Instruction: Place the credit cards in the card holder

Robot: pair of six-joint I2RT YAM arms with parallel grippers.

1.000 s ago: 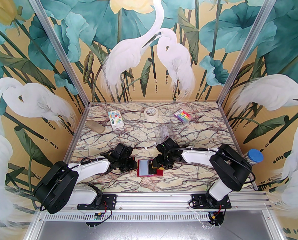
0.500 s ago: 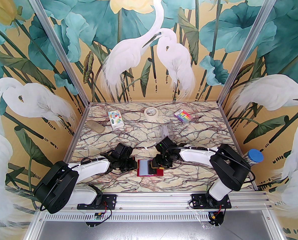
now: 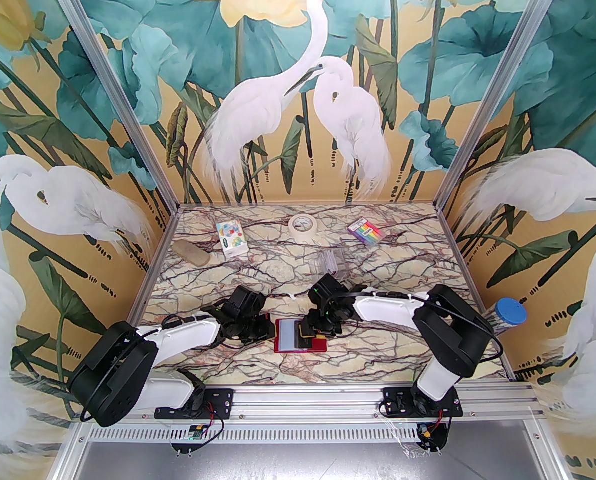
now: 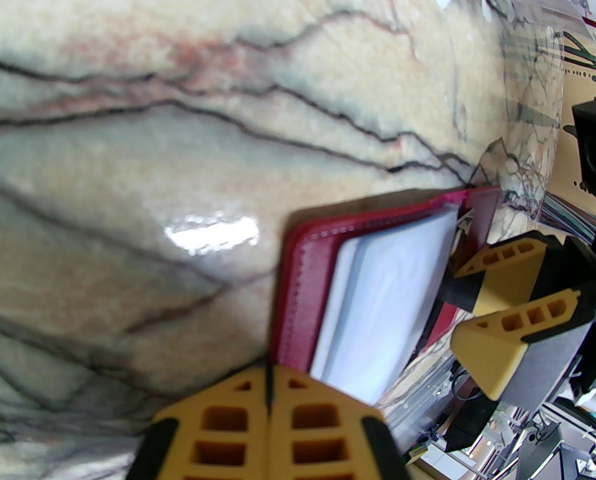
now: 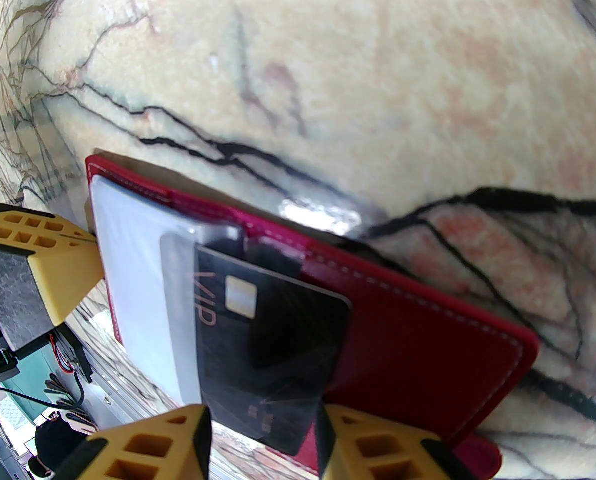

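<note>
Marble-veined table, from above: the card holder lies open and flat near my bases, between my two wrists. My left gripper sits at its left edge and my right gripper hangs over its middle.

From my left wrist, my left fingers are pressed together with nothing between them, tips at the holder's red rim. A pale card lies in that half.

From my right wrist, my fingers are narrowed onto the near end of a black card marked VIP. It rests on the holder's inside, beside the pale card, its left edge apparently under a clear pocket.
</note>
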